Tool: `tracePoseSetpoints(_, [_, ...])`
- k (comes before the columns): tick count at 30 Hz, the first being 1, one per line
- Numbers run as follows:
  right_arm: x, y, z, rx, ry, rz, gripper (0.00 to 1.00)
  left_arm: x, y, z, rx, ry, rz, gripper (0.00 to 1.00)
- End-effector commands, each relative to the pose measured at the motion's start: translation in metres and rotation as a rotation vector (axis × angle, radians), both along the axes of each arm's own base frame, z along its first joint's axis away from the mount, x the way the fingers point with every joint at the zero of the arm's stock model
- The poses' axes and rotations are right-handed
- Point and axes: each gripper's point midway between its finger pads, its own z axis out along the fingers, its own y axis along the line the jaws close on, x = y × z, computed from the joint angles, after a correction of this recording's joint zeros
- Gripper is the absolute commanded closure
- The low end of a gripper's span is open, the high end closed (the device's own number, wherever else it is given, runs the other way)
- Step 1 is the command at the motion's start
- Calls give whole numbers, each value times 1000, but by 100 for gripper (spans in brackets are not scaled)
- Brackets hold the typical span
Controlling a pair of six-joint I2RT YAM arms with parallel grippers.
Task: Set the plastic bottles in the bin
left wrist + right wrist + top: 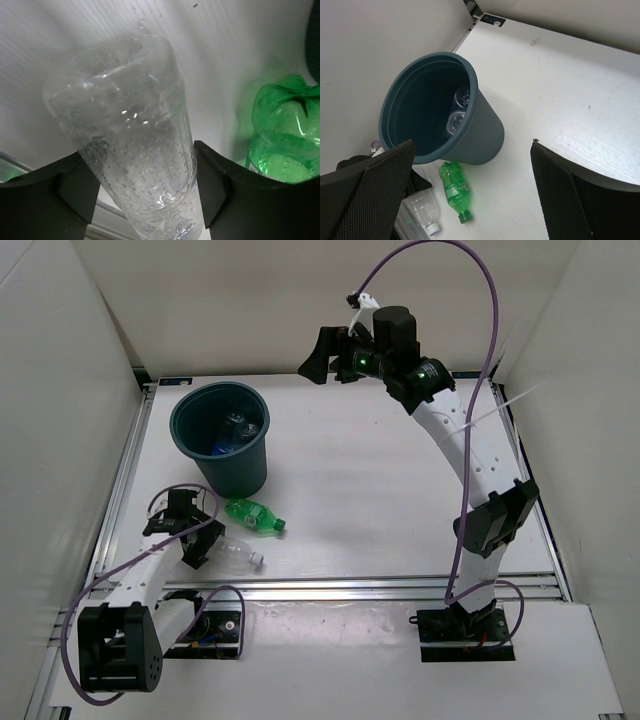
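1. Top external view: the bin [240,472] stands upright on the far left part of the table [380,505], and I place everything else from it.
2. Two bottles [232,430] lie inside the bin. On the right wrist camera I see their round clear ends against the inner wall.
3. A green bottle [255,517] lies on its side just in front of the bin, close to its base, with the cap end pointing away from it.
4. A clear bottle [235,551] lies on its side a little further from the bin than the green one, on my side of it. Its white cap points to the right.
5. My left claw [188,532] sits low over the clear bottle, in front of the bin and slightly left of it. On the left wrist camera its fingers [210,185] stand one on each side of the bottle, right at its walls. I cannot tell whether they are pinching it or only flanking it.
6. My right claw [325,352] hangs high, to the right of the bin and beyond it. It is spread wide with nothing in it.
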Motion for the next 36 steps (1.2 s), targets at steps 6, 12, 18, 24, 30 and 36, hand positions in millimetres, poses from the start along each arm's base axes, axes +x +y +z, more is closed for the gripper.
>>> tracePoseSetpoints(6, [-16,-16,32,41,-53,18,0,0,16,57,64,-55,47,41])
tracePoseSetpoints(12, [-9,-25,22,26,-29,-4,0,13,48,186,218,-284,138,42])
tracePoseSetpoints(18, [-7,-30,22,32,-25,6,0,66,61,341,340,-684,101,42])
tracePoseSetpoints(24, [-4,-35,23,49,-11,23,0,156,73,394,497,-728,10,42])
tracePoseSetpoints(30, [1,-49,20,71,28,17,0,231,61,379,567,-676,-107,10])
tracePoseSetpoints(36, [5,-71,19,72,34,-19,0,226,26,396,605,-716,-152,0])
